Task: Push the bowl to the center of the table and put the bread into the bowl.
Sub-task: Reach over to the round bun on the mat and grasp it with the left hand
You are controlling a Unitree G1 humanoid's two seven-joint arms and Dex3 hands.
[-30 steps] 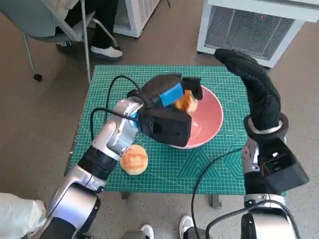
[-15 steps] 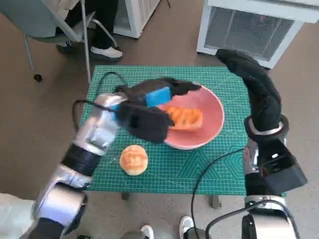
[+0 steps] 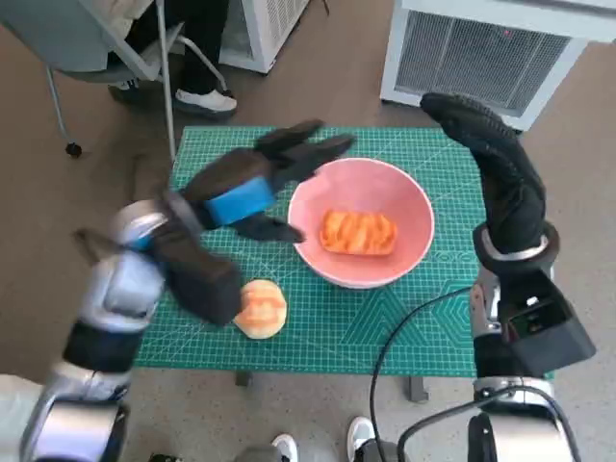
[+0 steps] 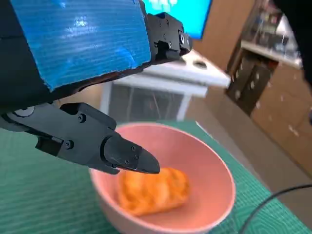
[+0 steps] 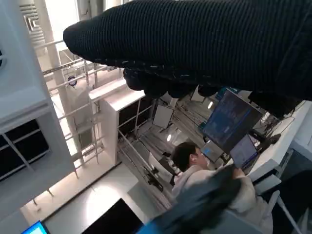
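Inside the bowl [image 3: 409,241] lies the bread [image 3: 358,232]; left hand [image 3: 252,183] spread, empty; right hand's [image 3: 491,164] fingers hidden.

The left forearm [image 3: 111,289] is smeared with motion blur. The bun [image 3: 260,308] is partly covered by it; the seated person [image 3: 188,38] is cut off by the far edge.

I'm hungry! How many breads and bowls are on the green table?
Breads: 2, a long one inside the bowl, a round bun on the mat beside it.
Bowls: 1, pink.
Total: 3.
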